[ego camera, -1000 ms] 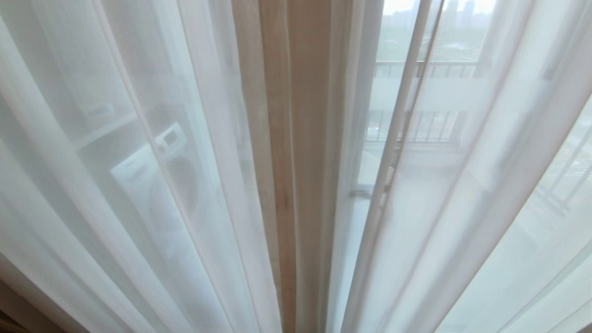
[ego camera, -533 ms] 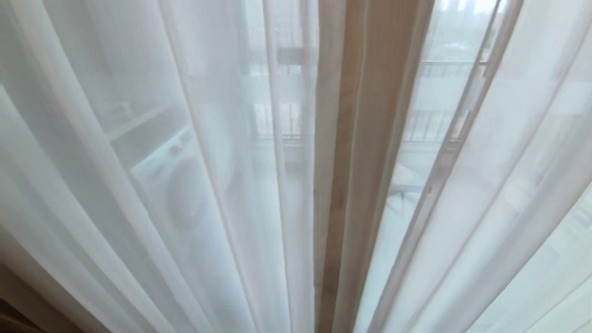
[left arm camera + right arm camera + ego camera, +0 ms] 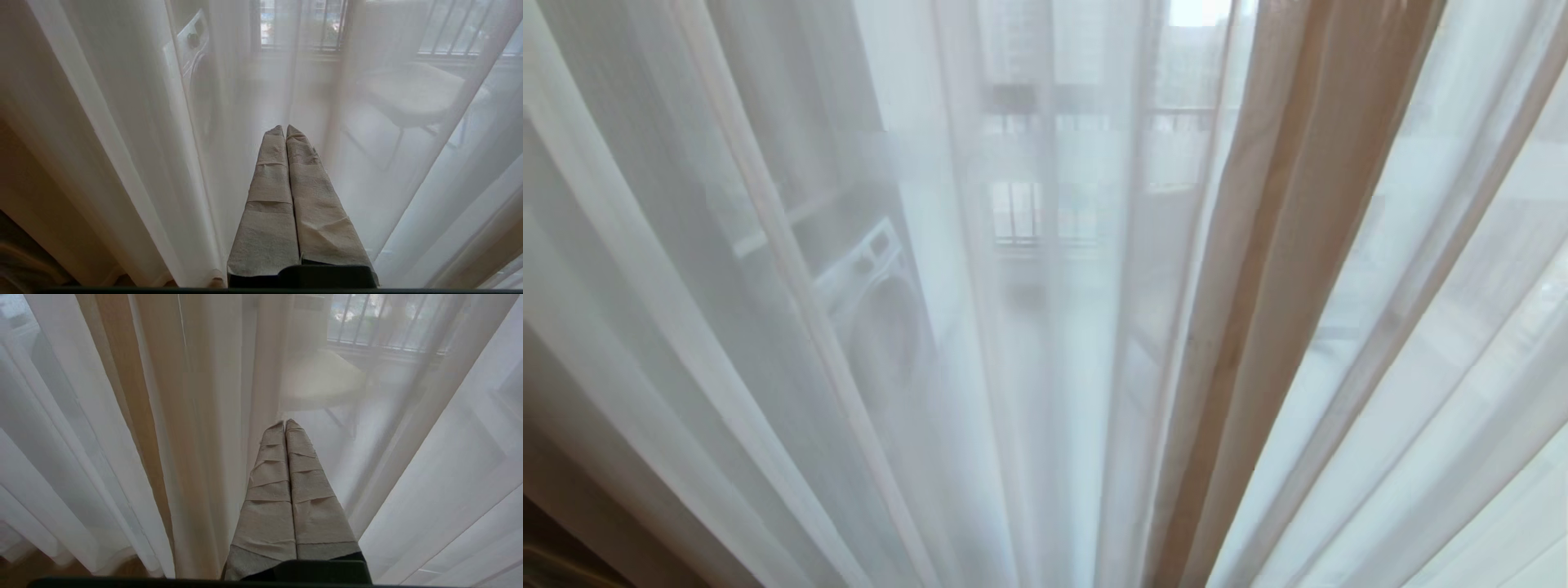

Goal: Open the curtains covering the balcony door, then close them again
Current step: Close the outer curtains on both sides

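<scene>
Curtains [image 3: 768, 327] hanging drawn across the door, beige strip [image 3: 1282, 286] among white sheer. Left end effector [image 3: 284, 130] and right end effector [image 3: 284, 424] clenched, empty, close against the sheer. Risk: snagging or bunching thin fabric, slipping without a grip.

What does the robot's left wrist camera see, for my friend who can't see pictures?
The left gripper, fingers pressed shut, points into a thin white sheer curtain. Through the cloth, blurry, show a washing machine and a pale chair.
</scene>
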You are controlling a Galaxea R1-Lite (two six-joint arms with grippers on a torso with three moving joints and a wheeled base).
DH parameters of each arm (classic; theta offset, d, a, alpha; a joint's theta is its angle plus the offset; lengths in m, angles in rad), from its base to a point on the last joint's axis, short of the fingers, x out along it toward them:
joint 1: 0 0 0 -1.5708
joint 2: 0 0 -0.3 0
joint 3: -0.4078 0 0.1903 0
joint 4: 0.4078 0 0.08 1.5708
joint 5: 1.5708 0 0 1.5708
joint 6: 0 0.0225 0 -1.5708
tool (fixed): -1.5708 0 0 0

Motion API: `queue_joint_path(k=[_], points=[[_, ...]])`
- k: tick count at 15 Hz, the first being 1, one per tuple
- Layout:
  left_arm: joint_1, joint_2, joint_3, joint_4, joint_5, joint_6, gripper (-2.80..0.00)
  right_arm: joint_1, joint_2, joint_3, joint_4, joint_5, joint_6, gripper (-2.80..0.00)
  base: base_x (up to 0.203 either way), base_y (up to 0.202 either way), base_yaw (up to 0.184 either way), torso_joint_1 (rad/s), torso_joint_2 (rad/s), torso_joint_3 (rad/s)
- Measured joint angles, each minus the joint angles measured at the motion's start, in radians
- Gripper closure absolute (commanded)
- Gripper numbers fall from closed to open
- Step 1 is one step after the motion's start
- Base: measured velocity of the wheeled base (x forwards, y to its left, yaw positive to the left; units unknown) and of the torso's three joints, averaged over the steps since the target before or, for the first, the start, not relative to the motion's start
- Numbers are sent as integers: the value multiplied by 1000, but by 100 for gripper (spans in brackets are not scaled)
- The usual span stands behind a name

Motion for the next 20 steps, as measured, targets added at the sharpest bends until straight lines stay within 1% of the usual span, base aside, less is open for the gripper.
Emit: queue_joint_path(k=[20], points=[[1,0,0,2,0,0,0,0,0,0,0,1,0,0,0,191,0,3,2,1]])
